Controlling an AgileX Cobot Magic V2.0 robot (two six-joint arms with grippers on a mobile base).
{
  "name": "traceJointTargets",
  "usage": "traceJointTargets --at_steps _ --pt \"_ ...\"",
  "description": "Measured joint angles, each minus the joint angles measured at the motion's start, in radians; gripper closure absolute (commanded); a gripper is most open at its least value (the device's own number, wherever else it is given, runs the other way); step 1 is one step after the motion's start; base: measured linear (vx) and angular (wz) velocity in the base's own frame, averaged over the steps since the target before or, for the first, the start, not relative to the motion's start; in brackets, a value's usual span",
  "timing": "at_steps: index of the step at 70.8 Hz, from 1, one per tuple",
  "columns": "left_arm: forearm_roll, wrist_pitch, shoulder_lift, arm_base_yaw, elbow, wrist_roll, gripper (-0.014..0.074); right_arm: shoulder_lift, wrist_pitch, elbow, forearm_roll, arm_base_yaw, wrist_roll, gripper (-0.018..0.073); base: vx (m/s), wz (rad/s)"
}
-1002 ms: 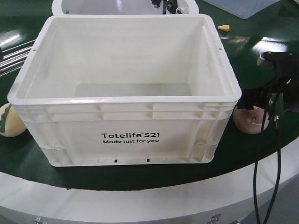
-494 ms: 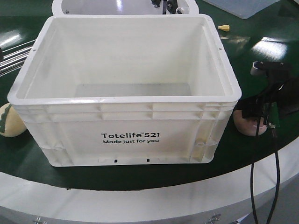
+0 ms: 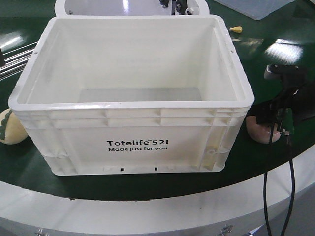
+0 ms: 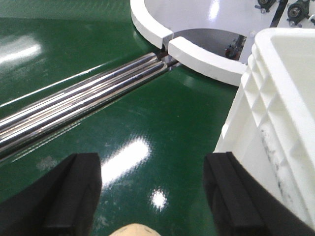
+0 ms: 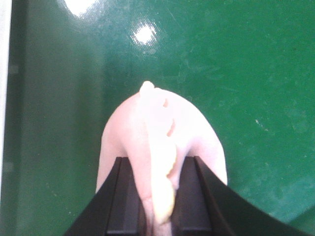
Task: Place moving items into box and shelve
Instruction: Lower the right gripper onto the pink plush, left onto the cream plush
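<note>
The white box [image 3: 133,105] marked "Totelife 521" stands open and empty in the middle of the green table. The pink moving item [image 3: 258,130] sits on the table by the box's right front corner, and my right gripper [image 3: 273,120] is down on it. In the right wrist view my right gripper [image 5: 160,206] is shut on the pink toy [image 5: 160,132], squeezing its yellow crest. The pale yellow moving item [image 3: 10,127] lies left of the box. My left gripper [image 4: 152,196] is open well above it, with only the toy's top [image 4: 135,230] showing, beside the box wall [image 4: 275,113].
Steel rails [image 4: 74,103] run across the table at the left. A white ring-shaped hub [image 3: 123,6] lies behind the box. A small yellow piece [image 3: 236,29] and a blue bin [image 3: 256,7] are at the back right. The table's white rim [image 3: 147,206] curves in front.
My right gripper has moved left and down over the pink toy and now covers more of it. The box and yellow toy have not moved.
</note>
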Motion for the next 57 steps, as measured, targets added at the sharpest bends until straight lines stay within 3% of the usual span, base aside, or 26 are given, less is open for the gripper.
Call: traceJointTargets --at_steps 24,57 --pt "0.063 0.093 0.096 0.0 0.0 -0.001 0.004 0.0 0.0 0.0 0.0 0.0 0.0 0.0574 0.0 0.0" --pt "0.071 0.128 0.131 0.0 -0.001 -0.001 0.004 0.0 0.0 0.0 0.0 0.0 0.0 0.0574 0.0 0.0"
